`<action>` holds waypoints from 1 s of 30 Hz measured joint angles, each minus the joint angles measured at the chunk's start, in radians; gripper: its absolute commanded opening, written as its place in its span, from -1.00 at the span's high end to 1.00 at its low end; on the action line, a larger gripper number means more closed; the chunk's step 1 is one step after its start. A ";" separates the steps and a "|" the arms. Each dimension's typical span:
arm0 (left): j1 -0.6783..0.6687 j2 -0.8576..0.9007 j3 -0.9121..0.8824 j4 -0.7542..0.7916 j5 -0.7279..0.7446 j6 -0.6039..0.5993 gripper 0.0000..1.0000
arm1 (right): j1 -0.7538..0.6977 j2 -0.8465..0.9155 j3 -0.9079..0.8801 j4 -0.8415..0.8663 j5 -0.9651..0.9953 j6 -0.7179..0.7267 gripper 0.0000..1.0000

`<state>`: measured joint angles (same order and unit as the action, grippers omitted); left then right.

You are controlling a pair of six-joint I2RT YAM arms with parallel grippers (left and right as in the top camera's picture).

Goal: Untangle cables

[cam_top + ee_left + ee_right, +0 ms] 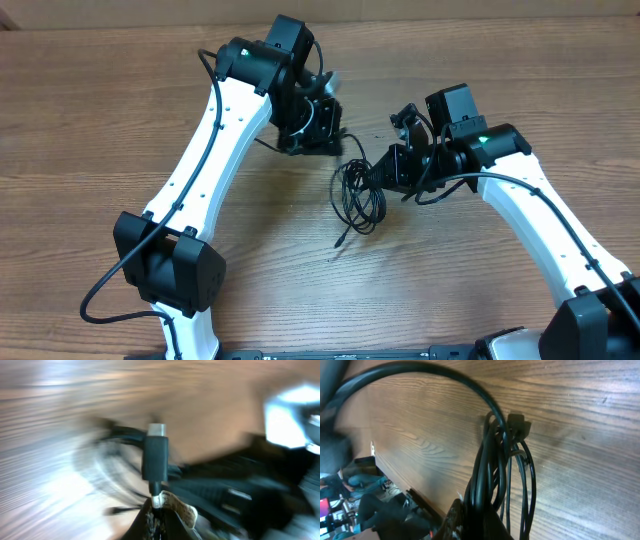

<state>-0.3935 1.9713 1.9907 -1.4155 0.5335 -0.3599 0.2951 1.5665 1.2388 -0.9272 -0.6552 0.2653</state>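
The cables (358, 197) hang as a small coil of thin black cords above mid-table, between both arms, and one loose end (339, 242) trails toward the front. My left gripper (318, 128) is up-left of the coil. In the blurred left wrist view it (159, 508) is shut on a cord just below a black connector plug (155, 454) that stands up from the fingers. My right gripper (386, 170) is at the coil's right side. In the right wrist view it (482, 512) is shut on a bunch of looped strands (492, 460), with a small plug (519, 424) at the far end of the loops.
The cables are held up above a brown wooden table (110, 110). The white left arm (215, 140) and the white right arm (540, 215) reach in from the front corners. A thick black wire (100, 295) loops beside the left base. The table edge (395, 477) shows in the right wrist view.
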 measured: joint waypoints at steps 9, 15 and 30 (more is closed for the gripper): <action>0.000 0.000 0.000 -0.067 -0.455 -0.146 0.72 | 0.001 0.010 0.242 -0.115 -0.053 0.000 0.93; 0.000 0.000 0.000 -0.071 -0.508 -0.153 0.29 | 0.001 0.010 0.282 -0.082 -0.113 0.000 0.93; 0.097 0.000 0.001 -0.072 -0.145 0.100 -0.14 | 0.002 0.010 0.282 -0.100 -0.213 -0.038 0.93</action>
<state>-0.2962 1.9713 1.9915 -1.4872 0.3882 -0.2600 0.2970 1.5764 1.5204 -1.0267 -0.8680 0.2276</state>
